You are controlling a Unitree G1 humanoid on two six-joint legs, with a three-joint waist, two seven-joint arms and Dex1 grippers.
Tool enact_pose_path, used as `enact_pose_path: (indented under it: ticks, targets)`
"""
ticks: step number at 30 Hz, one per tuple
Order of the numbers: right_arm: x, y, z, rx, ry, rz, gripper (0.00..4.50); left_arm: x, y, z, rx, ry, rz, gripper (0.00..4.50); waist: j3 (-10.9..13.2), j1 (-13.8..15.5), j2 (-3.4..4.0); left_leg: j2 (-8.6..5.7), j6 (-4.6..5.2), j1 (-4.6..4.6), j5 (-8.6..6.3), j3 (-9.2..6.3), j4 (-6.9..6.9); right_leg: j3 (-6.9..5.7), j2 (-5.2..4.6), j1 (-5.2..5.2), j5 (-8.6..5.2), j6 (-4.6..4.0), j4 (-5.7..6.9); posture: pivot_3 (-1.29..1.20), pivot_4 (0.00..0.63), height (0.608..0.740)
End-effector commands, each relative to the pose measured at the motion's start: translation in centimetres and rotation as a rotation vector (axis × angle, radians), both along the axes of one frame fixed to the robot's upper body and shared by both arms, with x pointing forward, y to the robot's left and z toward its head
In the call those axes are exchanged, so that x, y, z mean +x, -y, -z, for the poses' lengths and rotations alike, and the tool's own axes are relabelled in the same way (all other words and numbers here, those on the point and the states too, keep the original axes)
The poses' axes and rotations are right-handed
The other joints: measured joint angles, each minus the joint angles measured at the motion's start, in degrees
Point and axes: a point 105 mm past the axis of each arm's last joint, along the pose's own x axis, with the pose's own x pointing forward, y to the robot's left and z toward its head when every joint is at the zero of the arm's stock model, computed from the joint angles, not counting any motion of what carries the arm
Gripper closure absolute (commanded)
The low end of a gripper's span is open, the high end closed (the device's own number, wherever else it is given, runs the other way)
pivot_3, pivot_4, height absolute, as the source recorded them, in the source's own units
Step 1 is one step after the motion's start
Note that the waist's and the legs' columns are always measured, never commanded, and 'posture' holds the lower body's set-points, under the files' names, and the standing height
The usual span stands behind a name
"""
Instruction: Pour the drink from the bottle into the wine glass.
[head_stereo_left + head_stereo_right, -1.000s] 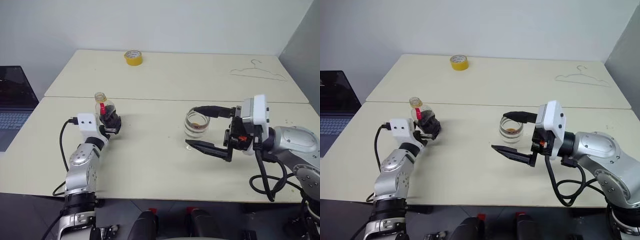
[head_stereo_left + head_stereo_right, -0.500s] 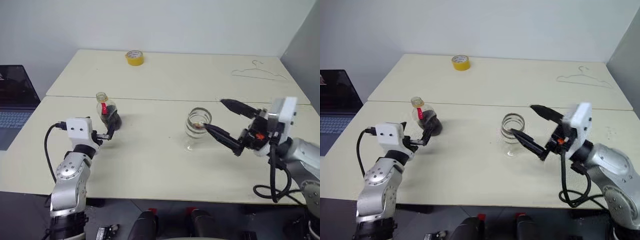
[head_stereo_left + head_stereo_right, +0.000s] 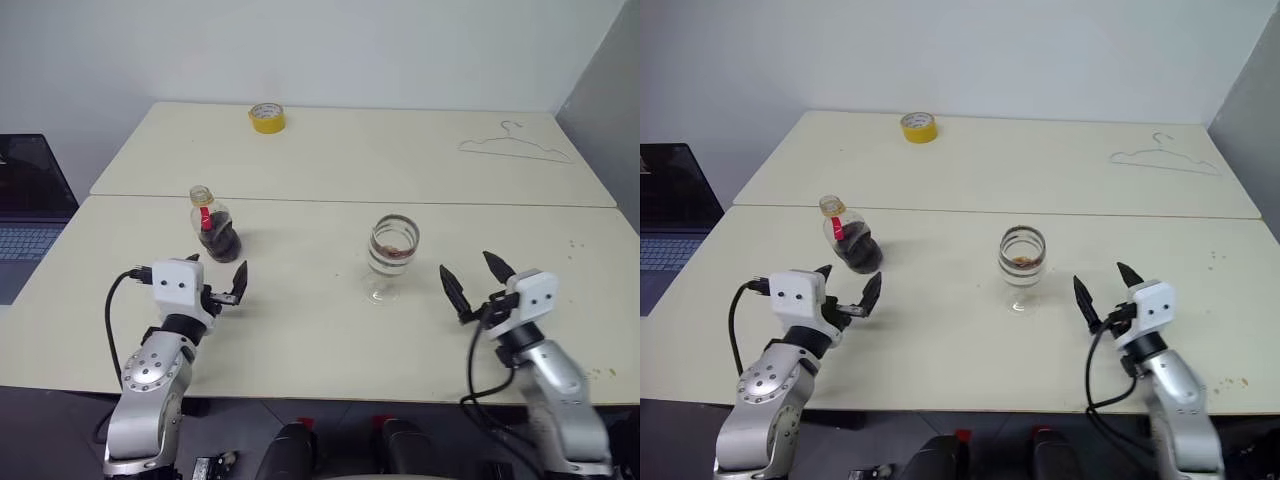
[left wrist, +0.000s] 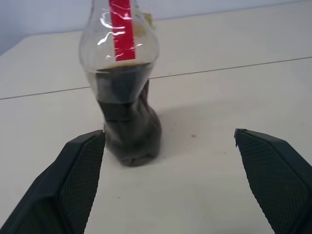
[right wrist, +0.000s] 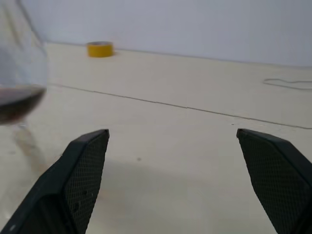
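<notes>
The bottle (image 3: 212,224) stands upright on the cream table (image 3: 320,330), just ahead of the left gripper (image 3: 212,285), whose two black fingers (image 4: 73,180) are spread wide and hold nothing; in the left wrist view the bottle sits nearer the one finger than the other, apart from both. Its body is crumpled at the waist, dark cola (image 4: 129,126) fills the lower part, a red label (image 4: 122,27) runs up the neck, and the cap (image 3: 201,190) is off. The wine glass (image 3: 392,255) stands upright ahead of the right gripper (image 3: 475,282) and off to its inner side, well apart from the bottle, with a little dark drink (image 5: 17,102) in the bowl. The right gripper is likewise spread wide and empty (its fingers point forward over bare tabletop). Far beyond both grippers a yellow tape roll (image 3: 266,117) lies near the table's back edge, and a wire hanger (image 3: 515,143) lies flat beyond the right gripper. A laptop (image 3: 25,215) sits off to the outer side of the left gripper.
</notes>
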Motion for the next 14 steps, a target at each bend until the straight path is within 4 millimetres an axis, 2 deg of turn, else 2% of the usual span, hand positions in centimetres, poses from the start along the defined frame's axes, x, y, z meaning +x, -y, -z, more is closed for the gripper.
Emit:
enact_pose_path:
  ticks: [1,7,14]
  targets:
    - [0.7,0.4,-0.6,-0.022,0.101,0.099,0.0,-0.3,1.1,-1.3,0.01,0.062,0.018,0.04,-0.01,0.0,0.01,0.0,-0.02,0.01,0.01,0.01,0.0,0.01,0.0,0.0,0.0,0.0,0.0,0.0,0.15,0.74]
    - [1.4,0.8,0.8,0.026,0.085,0.163,0.0,-0.8,2.4,-0.7,-0.001,0.059,0.05,0.04,-0.01,-0.03,0.03,0.0,-0.14,0.0,0.08,0.02,-0.01,0.01,0.0,0.0,0.0,0.0,0.0,0.0,0.15,0.74]
    - [1.8,1.0,0.6,0.039,0.085,0.16,0.0,-0.8,2.4,-0.8,0.009,0.084,0.048,0.04,-0.02,-0.05,0.06,0.01,0.04,0.01,-0.02,0.03,-0.01,0.02,0.01,0.0,0.0,0.0,0.0,0.0,0.15,0.74]
